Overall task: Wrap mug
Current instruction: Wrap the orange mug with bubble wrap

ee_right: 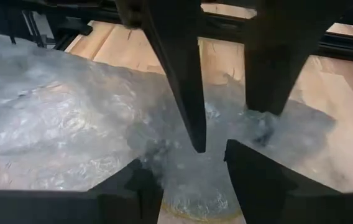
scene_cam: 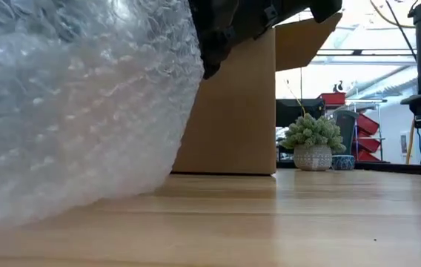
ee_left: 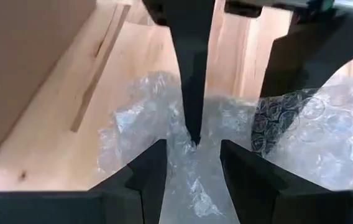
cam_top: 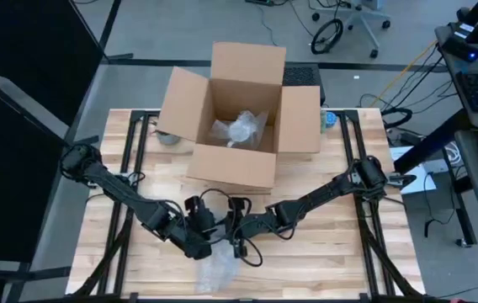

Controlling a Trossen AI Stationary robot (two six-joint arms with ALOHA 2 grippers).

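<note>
We see both arms meeting at the bench's (cam_top: pixel 323 261) 6 o'clock edge, right over a crumpled bubble wrap (cam_top: pixel 220 271) bundle. L gripper (cam_top: pixel 208 244) comes in from 9 o'clock, R gripper (cam_top: pixel 237 244) from 3 o'clock; the two sit just beside each other, tips down into the wrap. In the left wrist view the L gripper (ee_left: pixel 192 165) has its fingers (ee_left: pixel 146 171) partly open, a gap between them w/ wrap (ee_left: pixel 164 124) lying in it; we can't tell if it actually pinches the sheet. The other arm's finger (ee_left: pixel 192 81) points down into that same gap. In the right wrist view the R gripper (ee_right: pixel 192 171) is likewise partly open over the wrap (ee_right: pixel 58 124), fingers (ee_right: pixel 140 180) apart, grip on the sheet unclear. Mug: we can't see it clearly anywhere; a curved pale edge shows under the wrap between the R fingers, but we can't say it's the mug. The box (cam_top: pixel 235 118) stands open at 12 o'clock, flaps out, w/ more clear wrap (cam_top: pixel 241 128) inside. In the low view the wrap (scene_cam: pixel 70 111) fills the near side, the box (scene_cam: pixel 229 111) behind it, and a small potted plant (scene_cam: pixel 313 144) farther back on the bench.
</note>
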